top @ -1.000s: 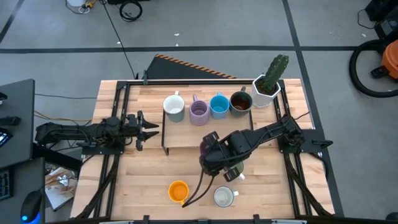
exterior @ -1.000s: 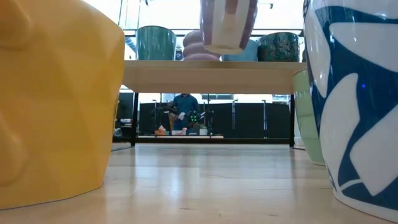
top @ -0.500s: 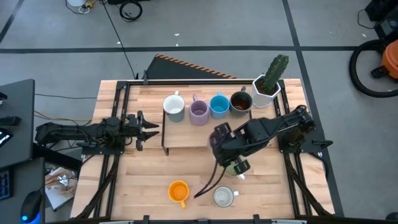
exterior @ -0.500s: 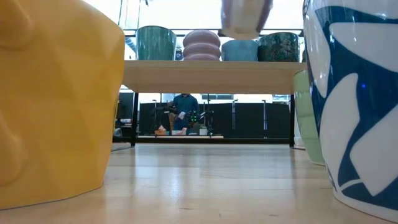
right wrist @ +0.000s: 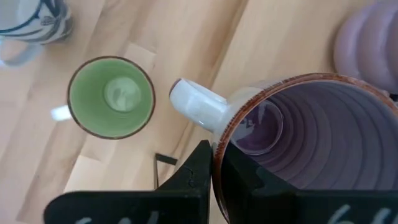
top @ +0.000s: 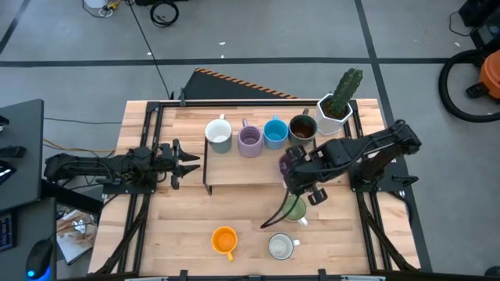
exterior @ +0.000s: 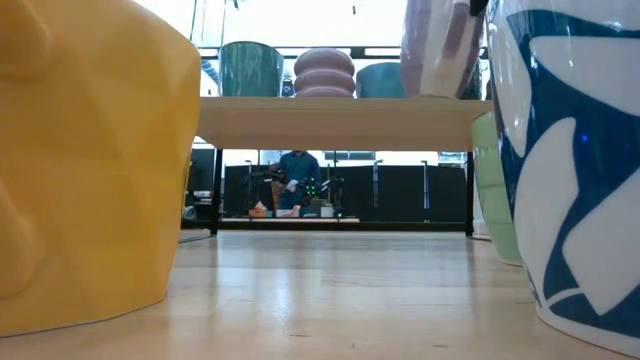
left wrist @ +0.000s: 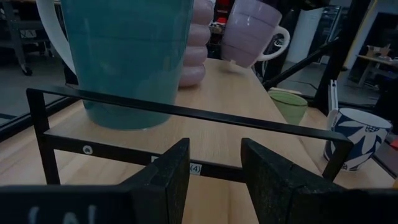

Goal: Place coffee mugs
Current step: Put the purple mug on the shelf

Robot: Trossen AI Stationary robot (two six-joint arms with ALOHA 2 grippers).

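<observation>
Friend: Wood table (top: 180, 226), right? What is the biggest thing on it?

Me: Yes, a big wood table. On its far half stands a low wood shelf (top: 234, 176) with a thin black frame.

Friend: Where are your arms?

Me: My left arm lies at the left side of the table. My left gripper (top: 187, 162) points at the shelf, and its fingers are spread apart with nothing in them. My right arm reaches in from the right.

Friend: What is the tall white pot?

Me: That is a planter (top: 334, 109) with a green cactus, at the far right corner, just beside the shelf.

Friend: What is in your right gripper (right wrist: 214, 165)?

Me: It pinches the rim of a purple mug (right wrist: 298, 130). One finger is inside and one is outside. The mug hangs tilted over the right part of the shelf, on the near side of the brown mug (top: 301, 129).

Friend: Which mugs are on the shelf?

Me: Four, in a row along the far edge. From left to right: a white mug (top: 219, 135), a second purple mug (top: 250, 140), a blue mug (top: 275, 133) and the brown one.

Friend: And down on the table?

Me: Three. The green mug (top: 294, 208) sits near the shelf's right end. The orange mug (top: 224, 239) and a white mug with blue marks (top: 281, 247) sit by the near edge.
</observation>
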